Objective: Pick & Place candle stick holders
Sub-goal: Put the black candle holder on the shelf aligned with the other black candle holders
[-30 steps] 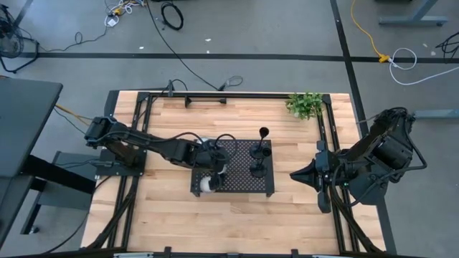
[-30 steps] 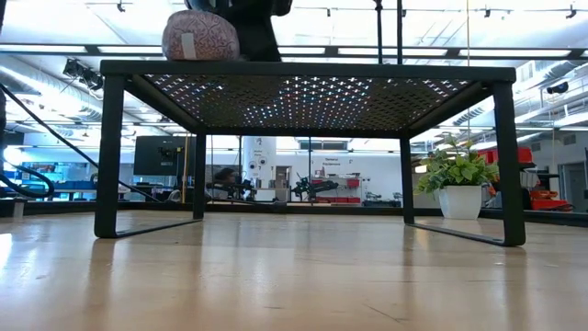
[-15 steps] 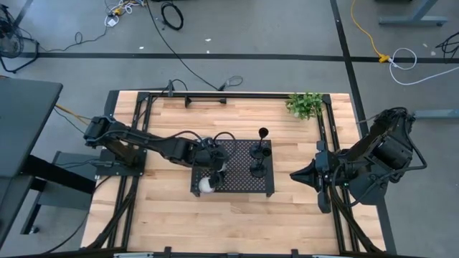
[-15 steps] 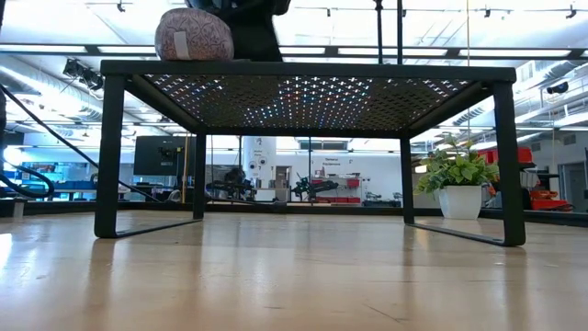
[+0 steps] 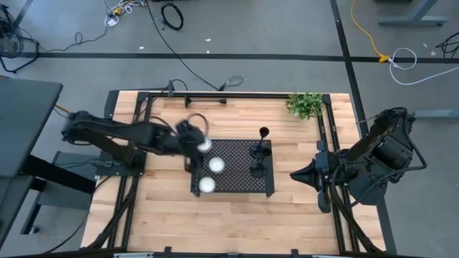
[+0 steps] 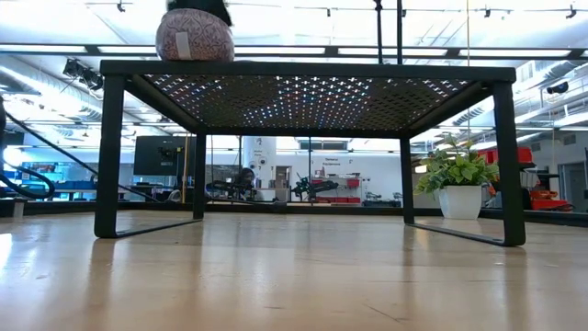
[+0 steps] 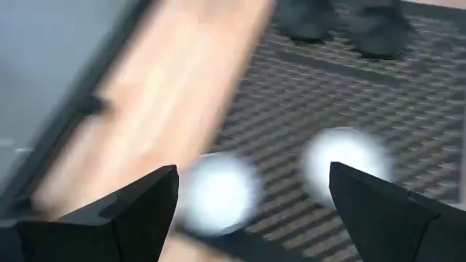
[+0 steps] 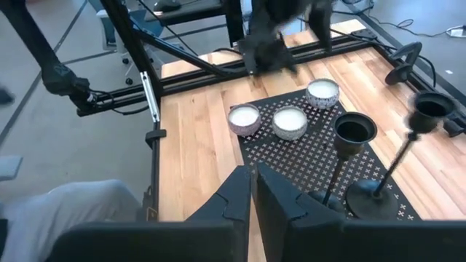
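Observation:
Two black candle stick holders (image 5: 259, 152) stand on their round bases at the right end of a black perforated tray (image 5: 240, 183). They also show in the right wrist view (image 8: 354, 132), and their bases show in the left wrist view (image 7: 342, 29). My left gripper (image 5: 195, 137) hovers open and empty by the tray's far left corner; its fingers (image 7: 138, 207) stand wide apart. My right gripper (image 5: 295, 174) is shut and empty, to the right of the tray; its fingers (image 8: 251, 193) point toward the holders.
Three small white candles (image 5: 215, 165) sit at the tray's left end, also seen in the right wrist view (image 8: 289, 121); one shows on the tray's top in the low view (image 6: 194, 37). A potted plant (image 5: 306, 104) stands at the far right corner. Black rails (image 5: 215, 95) frame the table.
My left gripper has drawn back quickly from above the tray's left part toward the table's left and far edges. All three white candles now show uncovered on the tray. The candle stick holders and my right arm have kept still.

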{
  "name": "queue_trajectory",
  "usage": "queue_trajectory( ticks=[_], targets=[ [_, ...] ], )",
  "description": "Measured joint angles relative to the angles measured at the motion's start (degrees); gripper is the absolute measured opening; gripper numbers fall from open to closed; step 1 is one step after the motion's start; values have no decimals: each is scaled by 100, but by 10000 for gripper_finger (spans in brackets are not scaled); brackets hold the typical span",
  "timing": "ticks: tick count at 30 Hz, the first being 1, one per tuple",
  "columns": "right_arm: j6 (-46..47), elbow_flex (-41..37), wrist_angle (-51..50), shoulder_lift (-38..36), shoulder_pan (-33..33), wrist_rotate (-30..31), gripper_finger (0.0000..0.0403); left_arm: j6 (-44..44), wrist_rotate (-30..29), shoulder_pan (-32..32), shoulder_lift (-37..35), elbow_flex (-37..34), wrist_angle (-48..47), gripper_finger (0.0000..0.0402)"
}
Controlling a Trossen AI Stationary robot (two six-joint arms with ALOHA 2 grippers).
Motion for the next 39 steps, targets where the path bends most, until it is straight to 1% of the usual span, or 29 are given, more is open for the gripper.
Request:
queue_trajectory(
  ticks=[5, 7, 9, 11, 14, 17, 20, 22, 25, 28, 33, 36, 39],
  targets=[
    [-199, 0, -59, 20, 1, 14, 20, -414, -1465, 92, -682, 3, -1409, 353],
    [-324, -1, -72, 51, 2, 102, 20, -824, -1838, 249, -823, -3, -1919, 353],
    [-427, -1, -76, 77, -3, 266, 20, -1095, -1941, 504, -898, 2, -2189, 353],
    [-515, 0, -92, 114, -46, 378, 20, -1159, -1941, 833, -906, -8, -2363, 353],
    [-803, -1, -115, 202, -134, 389, 20, -787, -2018, 1495, -887, -59, -2285, 353],
    [-1026, -1, -194, 271, -234, 440, 20, -249, -1824, 2238, -710, -69, -1951, 353],
    [-1046, -1, -345, 375, -353, 448, 20, 574, -1592, 2949, -455, -72, -1478, 353],
    [-1033, 0, -481, 432, -424, 448, 20, 1048, -1609, 3384, -273, -72, -1337, 353],
    [-1029, -1, -673, 532, -488, 454, 20, 1437, -1729, 3864, -15, -72, -1124, 353],
    [-1070, -1, -901, 638, -523, 453, 20, 1890, -1936, 4171, 193, -70, -703, 353],
    [-1060, -1, -1267, 740, -586, 728, 20, 2976, -2011, 4644, 566, -70, 609, 353],
    [-1004, -1, -1386, 750, -592, 820, 20, 3493, -1953, 4842, 849, -70, 1333, 353],
    [-918, -105, -1372, 743, -590, 837, 20, 3800, -1796, 5054, 1141, -67, 1649, 353]
  ],
)
